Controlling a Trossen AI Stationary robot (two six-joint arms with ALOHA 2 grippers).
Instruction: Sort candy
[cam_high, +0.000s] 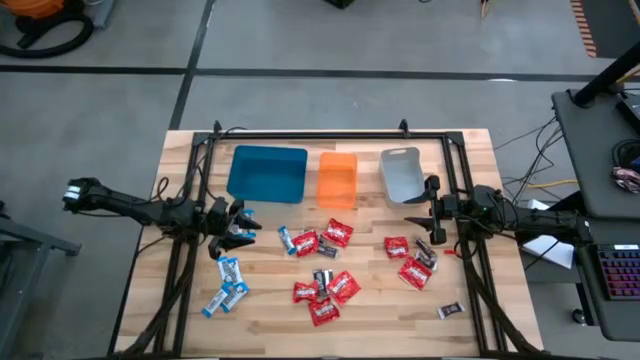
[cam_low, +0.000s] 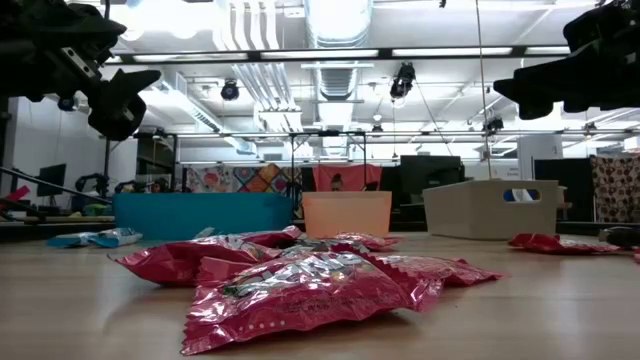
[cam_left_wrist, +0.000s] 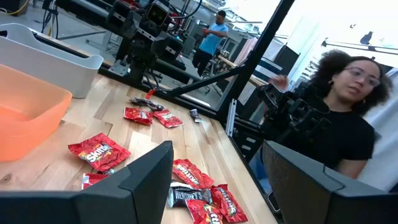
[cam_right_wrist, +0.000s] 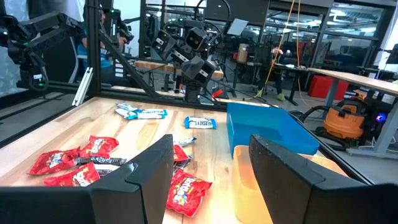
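Between the two grippers: candy (cam_high: 323, 285) lies scattered on the table (cam_high: 270, 325), red, blue-and-white and dark wrappers.
Left gripper (cam_high: 243, 228): jaws spread, nothing held, blue-and-white sweets (cam_high: 228, 285) just below it.
Right gripper (cam_high: 434, 208): jaws apart, empty, beside the grey tray (cam_high: 401, 176).
Trays: blue tray (cam_high: 267, 172), orange tray (cam_high: 337, 180), all three look empty.

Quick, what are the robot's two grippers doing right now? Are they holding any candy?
Left gripper: open, holding nothing, above the table near the blue-and-white candy.
Right gripper: open, holding nothing, by the grey tray.
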